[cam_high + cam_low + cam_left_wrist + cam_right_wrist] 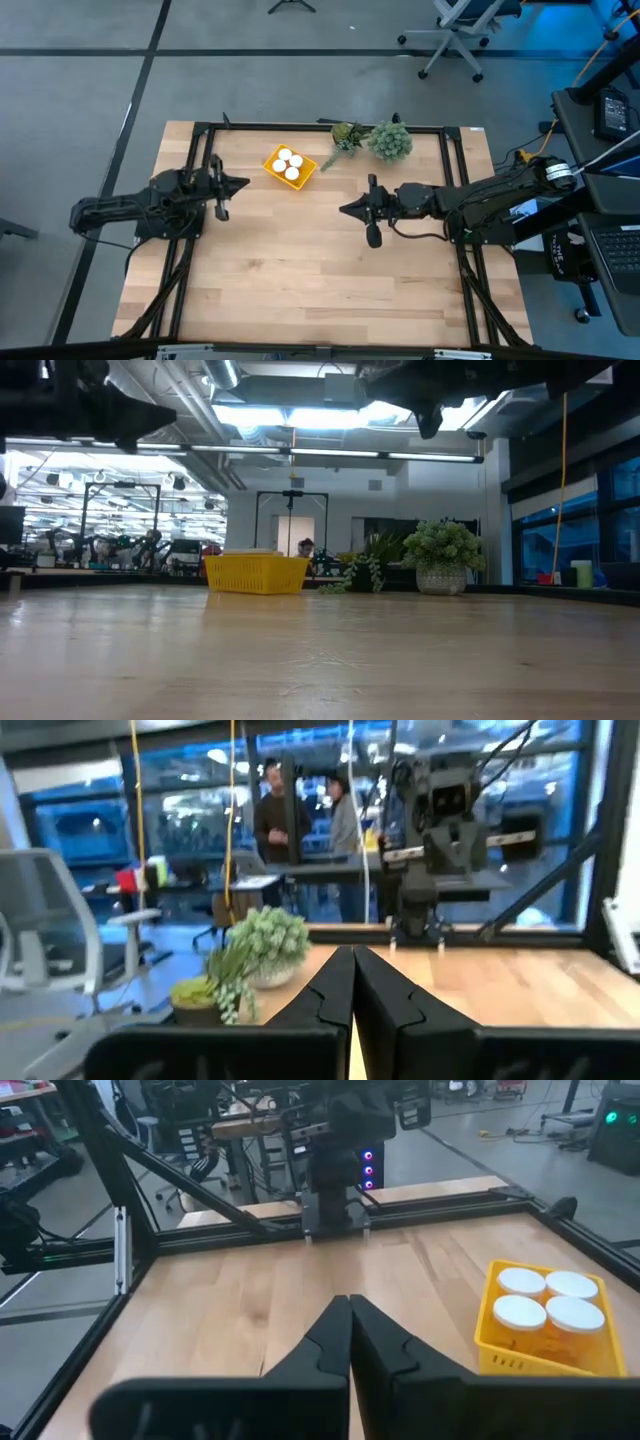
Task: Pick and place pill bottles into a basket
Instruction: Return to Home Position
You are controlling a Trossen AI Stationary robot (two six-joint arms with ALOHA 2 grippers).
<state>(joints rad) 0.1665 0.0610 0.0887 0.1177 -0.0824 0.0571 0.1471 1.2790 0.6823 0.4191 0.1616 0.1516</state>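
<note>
The yellow basket (pixel 290 166) stands on the table's far half, left of centre, and shows as well in the right wrist view (pixel 545 1335) and the low view (pixel 256 573). Several pill bottles (pixel 548 1302) with round white caps stand upright inside it, side by side. My left gripper (pixel 243 184) is shut and empty, raised near the table's left side, pointing level toward the right. My right gripper (pixel 345 209) is shut and empty, raised over the table's middle, pointing toward the left, right of and nearer than the basket.
Two green plants (pixel 390 140) (pixel 347 134) stand at the far edge, right of the basket. A black frame (pixel 330 127) runs round the table. Bare wood (pixel 320 280) fills the near half. People (pixel 285 820) stand in the room beyond the table.
</note>
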